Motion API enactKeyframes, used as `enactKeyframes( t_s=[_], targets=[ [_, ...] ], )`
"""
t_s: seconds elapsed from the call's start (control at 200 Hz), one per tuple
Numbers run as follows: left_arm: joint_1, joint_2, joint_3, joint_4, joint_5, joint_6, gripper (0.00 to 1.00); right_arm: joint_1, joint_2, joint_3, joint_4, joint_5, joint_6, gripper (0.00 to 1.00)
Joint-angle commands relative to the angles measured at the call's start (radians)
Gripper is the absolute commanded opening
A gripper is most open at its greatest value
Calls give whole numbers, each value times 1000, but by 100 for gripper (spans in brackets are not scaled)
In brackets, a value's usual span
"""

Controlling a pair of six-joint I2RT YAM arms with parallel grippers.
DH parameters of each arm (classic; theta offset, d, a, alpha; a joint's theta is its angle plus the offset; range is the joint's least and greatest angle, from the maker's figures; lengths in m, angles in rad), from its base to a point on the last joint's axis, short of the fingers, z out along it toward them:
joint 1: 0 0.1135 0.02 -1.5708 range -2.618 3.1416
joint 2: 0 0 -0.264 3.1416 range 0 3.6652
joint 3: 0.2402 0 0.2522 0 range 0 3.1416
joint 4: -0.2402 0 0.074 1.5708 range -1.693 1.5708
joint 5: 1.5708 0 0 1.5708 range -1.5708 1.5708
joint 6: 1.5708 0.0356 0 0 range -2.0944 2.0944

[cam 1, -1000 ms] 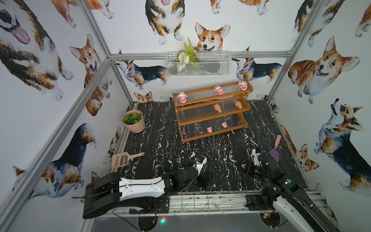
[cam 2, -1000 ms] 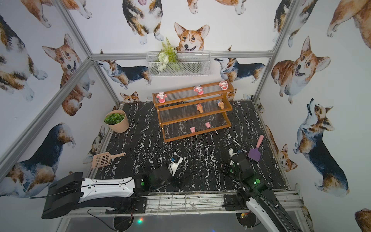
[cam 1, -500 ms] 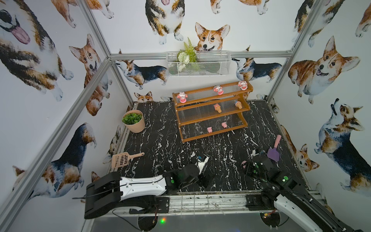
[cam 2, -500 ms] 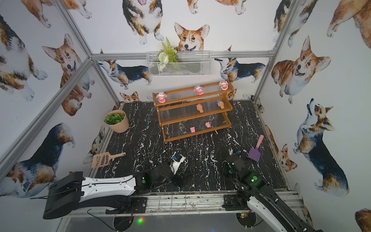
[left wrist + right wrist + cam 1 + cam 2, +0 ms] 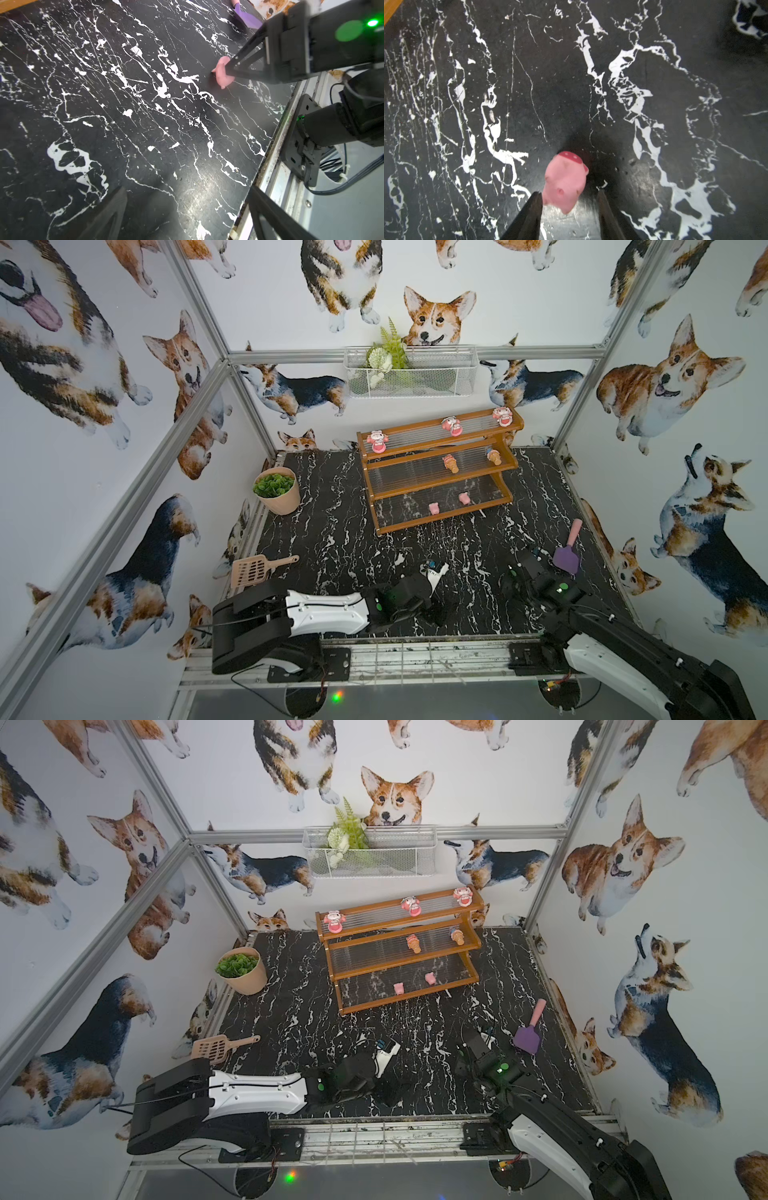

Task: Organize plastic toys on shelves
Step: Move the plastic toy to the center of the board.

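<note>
A pink pig toy (image 5: 564, 182) lies on the black marble table, between the fingertips of my right gripper (image 5: 569, 195). One finger touches it and a gap shows at the other, so the gripper is open. The left wrist view shows the same pig (image 5: 223, 73) at the right gripper's tip. My left gripper (image 5: 187, 218) stands wide open over bare table near the front edge, holding nothing. The shelves (image 5: 442, 515) stand at the back. They hold three dolls on top (image 5: 452, 425), two ice-cream cones in the middle (image 5: 451, 463) and two pigs on the lowest tier (image 5: 434, 508).
A purple scoop (image 5: 567, 558) lies just right of the right gripper. A beige slotted scoop (image 5: 253, 570) and a potted plant (image 5: 277, 489) are on the left side. A wire basket (image 5: 409, 373) hangs on the back wall. The metal front rail (image 5: 415, 655) runs close under both arms.
My right gripper has dropped lower toward the table and come a little nearer the front edge. The left arm has shifted slightly.
</note>
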Motion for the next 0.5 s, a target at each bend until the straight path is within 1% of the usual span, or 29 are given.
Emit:
enactKeyframes(
  t_s=[0.0, 0.06, 0.29, 0.32, 0.34, 0.425, 0.496],
  targets=[
    [1, -30, -17, -2, -13, -27, 94, -65, 55, -14, 143, -74, -53, 47],
    [0, -55, -31, -15, -25, -32, 94, -95, 81, -15, 154, -84, -69, 47],
    [2, -160, -69, -66, -76, -36, 94, -97, 108, -19, 185, -106, -102, 41],
    [0, -173, -72, -75, -82, -36, 95, -96, 107, -21, 191, -115, -107, 39],
    [1, -181, -75, -79, -85, -36, 95, -95, 105, -24, 205, -128, -117, 36],
    [2, -217, -91, -88, -101, -37, 94, -96, 102, -27, 214, -149, -127, 34],
    [0, -253, -113, -89, -116, -44, 95, -95, 97, -34, 244, -194, -141, 31]
  ],
)
